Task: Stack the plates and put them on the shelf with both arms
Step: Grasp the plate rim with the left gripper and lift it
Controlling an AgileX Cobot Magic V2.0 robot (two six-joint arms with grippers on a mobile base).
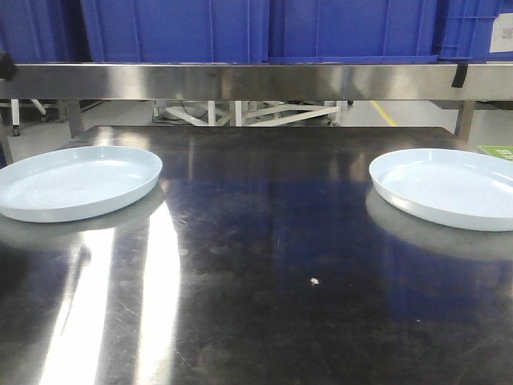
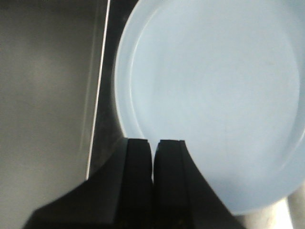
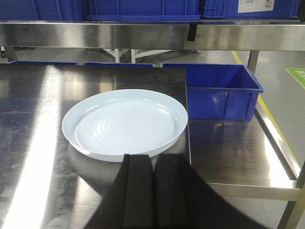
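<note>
Pale bluish-white and glossy, two round shallow plates lie flat on the dark steel tabletop (image 1: 264,265), well apart and unstacked: one plate (image 1: 76,183) at the left edge of the front view, the other plate (image 1: 449,187) at the right edge. Behind them, across the top of the frame, runs the brushed front rail of the stainless shelf (image 1: 256,80), with blue plastic bins (image 1: 264,28) standing on it. In the left wrist view the left gripper (image 2: 153,145) rises from the bottom centre, its black fingers drawn almost together with nothing between them. Its tip overlaps the lower rim of a plate filling the upper right of the frame; whether it touches cannot be told. In the right wrist view the right gripper (image 3: 153,162) is likewise narrow and empty at the bottom centre, just below a plate in mid-frame that sits by the tabletop's right edge. Right of that plate, a blue bin (image 3: 219,95) stands on a lower steel surface.
</note>
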